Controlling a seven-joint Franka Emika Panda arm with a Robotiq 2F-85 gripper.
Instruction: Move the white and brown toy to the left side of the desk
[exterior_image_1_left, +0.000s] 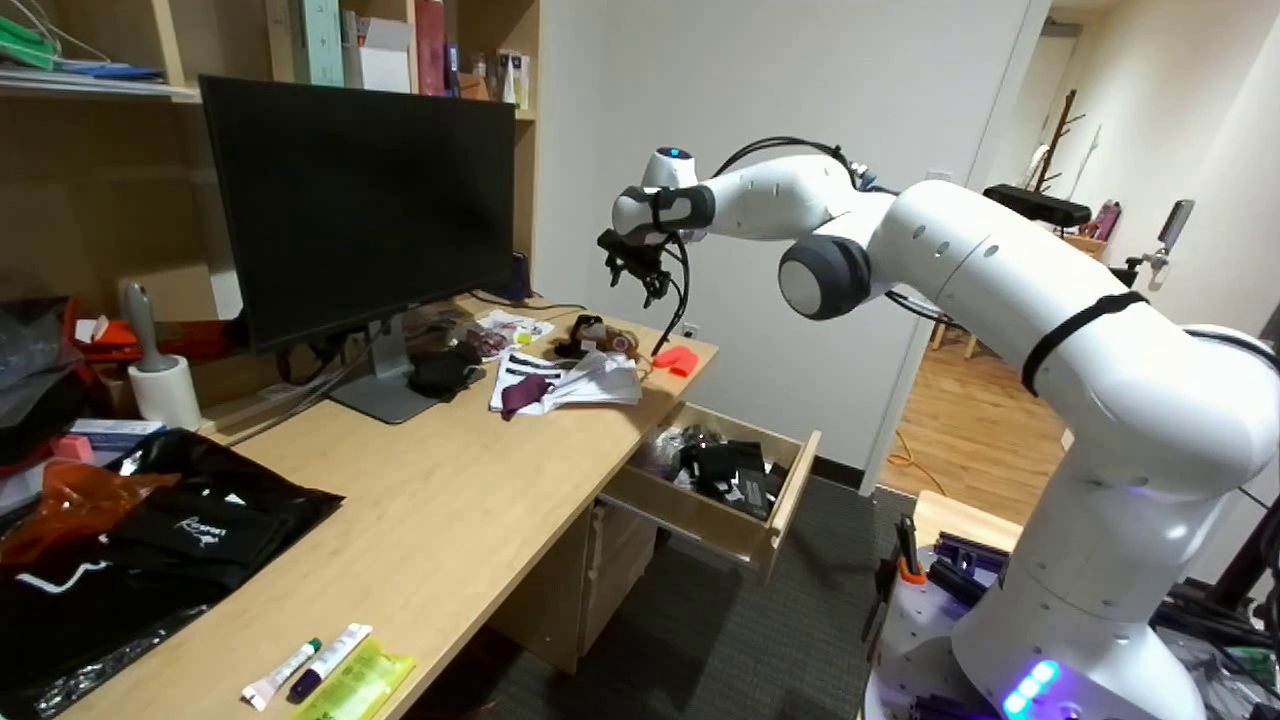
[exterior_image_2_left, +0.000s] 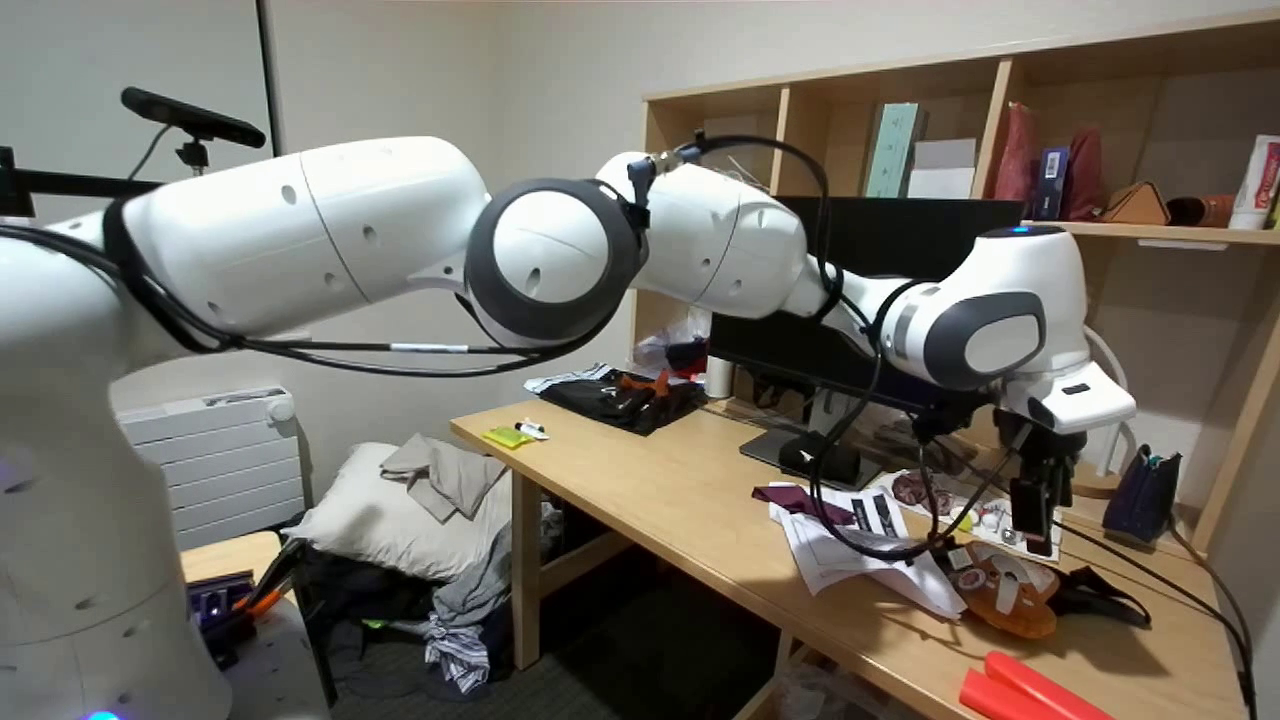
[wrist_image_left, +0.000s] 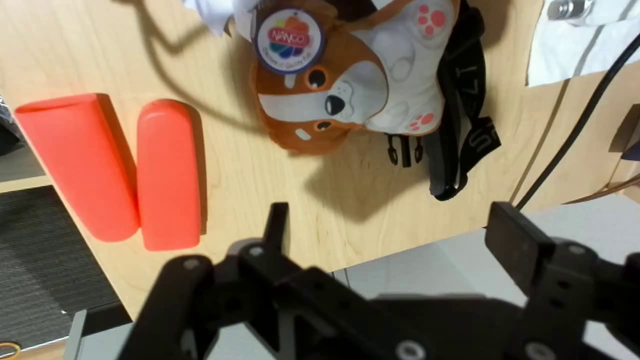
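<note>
The white and brown toy (wrist_image_left: 350, 80) is a flat plush dog with a round tag, lying on the desk (wrist_image_left: 245, 185) in the wrist view. It also shows near one end of the desk in both exterior views (exterior_image_1_left: 622, 343) (exterior_image_2_left: 1008, 590). A black strap with a buckle (wrist_image_left: 462, 100) lies against and partly under it. My gripper (wrist_image_left: 389, 212) is open, its fingers wide apart with nothing between them. In both exterior views the gripper (exterior_image_1_left: 636, 288) (exterior_image_2_left: 1040, 510) hangs above the desk's end, over the toy's area and apart from it.
Two red sleeve-like pieces (wrist_image_left: 167, 175) lie near the desk edge. White papers with a dark red cloth (exterior_image_1_left: 524, 394) lie beside the toy. A monitor (exterior_image_1_left: 360, 210) stands behind. A drawer (exterior_image_1_left: 797, 490) is open below. A black bag (exterior_image_1_left: 200, 540) and small tubes (exterior_image_1_left: 330, 660) lie at the desk's opposite end.
</note>
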